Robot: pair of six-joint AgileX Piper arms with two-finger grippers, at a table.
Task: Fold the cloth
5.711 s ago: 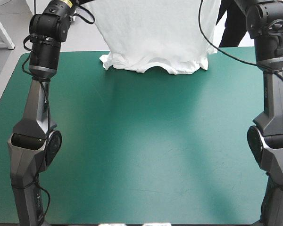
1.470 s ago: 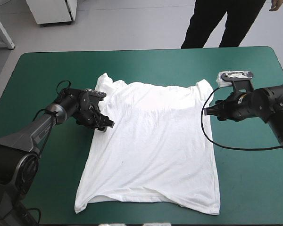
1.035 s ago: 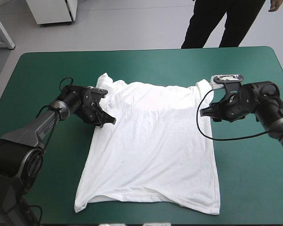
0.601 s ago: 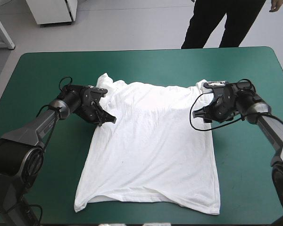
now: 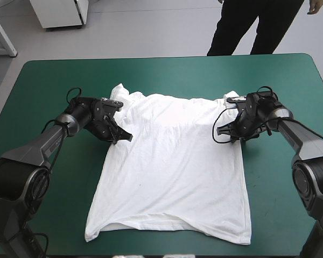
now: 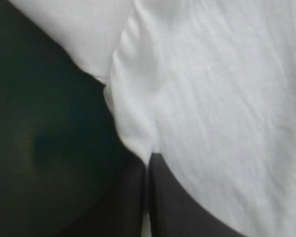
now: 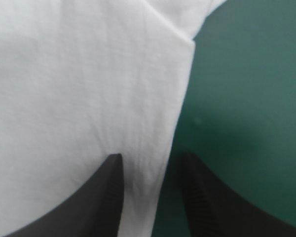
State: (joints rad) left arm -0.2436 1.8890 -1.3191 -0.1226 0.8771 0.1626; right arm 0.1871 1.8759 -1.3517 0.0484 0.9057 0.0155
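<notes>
My left gripper (image 5: 126, 137) pinches the flat T-shirt's (image 5: 172, 172) side edge, my right gripper (image 5: 220, 131) straddles the opposite edge, spread apart, with teal-green cover (image 5: 167, 75) showing all round.

T-shirt (image 5: 172, 166) lies flat on the desk (image 5: 167, 75), centre of the frame, collar end toward the top and hem near the bottom edge. Left claw (image 5: 126, 138) is at centre-left, on the shirt's left side edge just below the sleeve, its tips meeting on a fold of that edge. Right claw (image 5: 219, 130) is at centre-right, on the opposite side edge below the other sleeve. That edge runs between its parted fingers (image 7: 101, 197), with bare desk under the outer one.
</notes>
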